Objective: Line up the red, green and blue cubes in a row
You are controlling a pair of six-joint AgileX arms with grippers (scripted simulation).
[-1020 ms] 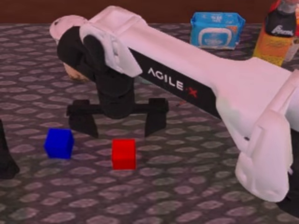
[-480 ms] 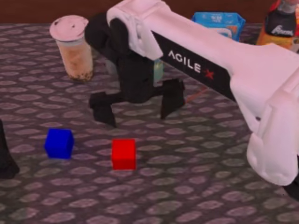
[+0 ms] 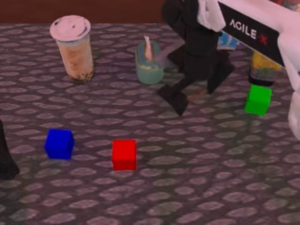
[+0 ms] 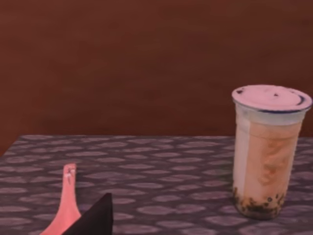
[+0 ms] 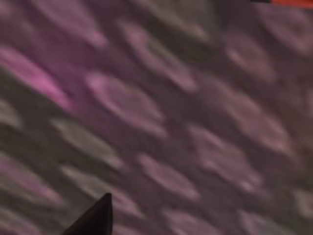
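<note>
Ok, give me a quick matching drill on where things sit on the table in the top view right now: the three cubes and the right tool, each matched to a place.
Things:
1. blue cube
2. red cube
3. green cube
4. right tool

Places:
A. right side of the table, just in front of a bottle
B. above the table between the teal container and the green cube, fingers spread, holding nothing
C. left side of the table, nearest the left edge
D. front middle, just right of the blue cube

Pairs: 1-C, 2-D, 3-A, 4-B
</note>
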